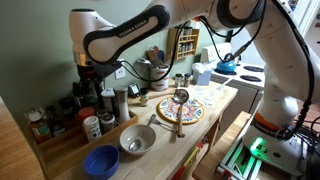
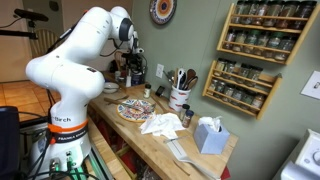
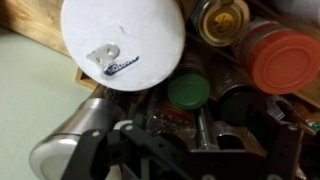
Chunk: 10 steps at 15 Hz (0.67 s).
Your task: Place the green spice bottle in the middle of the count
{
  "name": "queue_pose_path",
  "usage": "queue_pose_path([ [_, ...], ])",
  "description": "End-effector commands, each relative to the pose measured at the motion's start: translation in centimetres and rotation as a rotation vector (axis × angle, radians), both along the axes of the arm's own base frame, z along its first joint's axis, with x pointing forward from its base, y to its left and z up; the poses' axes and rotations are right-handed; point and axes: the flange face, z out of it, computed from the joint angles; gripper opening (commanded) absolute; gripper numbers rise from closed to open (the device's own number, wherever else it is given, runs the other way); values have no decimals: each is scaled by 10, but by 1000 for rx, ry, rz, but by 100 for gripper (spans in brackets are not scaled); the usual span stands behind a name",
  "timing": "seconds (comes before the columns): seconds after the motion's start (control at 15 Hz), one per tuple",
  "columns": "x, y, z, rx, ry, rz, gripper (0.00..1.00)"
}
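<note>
Green-capped bottle (image 3: 188, 92), smooth round lid, crowded among jars (image 3: 285, 60) near wooden table (image 1: 218, 97) corner. Dark gripper (image 3: 185, 135) close above; finger spread: wide open.

Green-capped bottle (image 3: 188, 92) lies near the dark claw (image 3: 195, 140); grip open.

The green spice bottle (image 3: 188, 92) shows mainly as a round green cap seen from above, standing upright in a crowded cluster of jars on the bench (image 3: 25, 100), just beside a large white lid (image 3: 123, 40) and near a red-capped jar (image 3: 283, 58).
</note>
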Motion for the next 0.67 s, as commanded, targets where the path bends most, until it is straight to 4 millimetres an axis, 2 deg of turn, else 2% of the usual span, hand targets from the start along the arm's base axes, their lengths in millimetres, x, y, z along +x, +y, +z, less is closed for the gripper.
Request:
queue_pose_path([
  [0.0, -10, 1, -1, 9, 45, -56, 100],
  [0.27, -17, 2, 0, 10, 76, -118, 100],
  [0.6, -9, -1, -8, 6, 87, -189, 100],
])
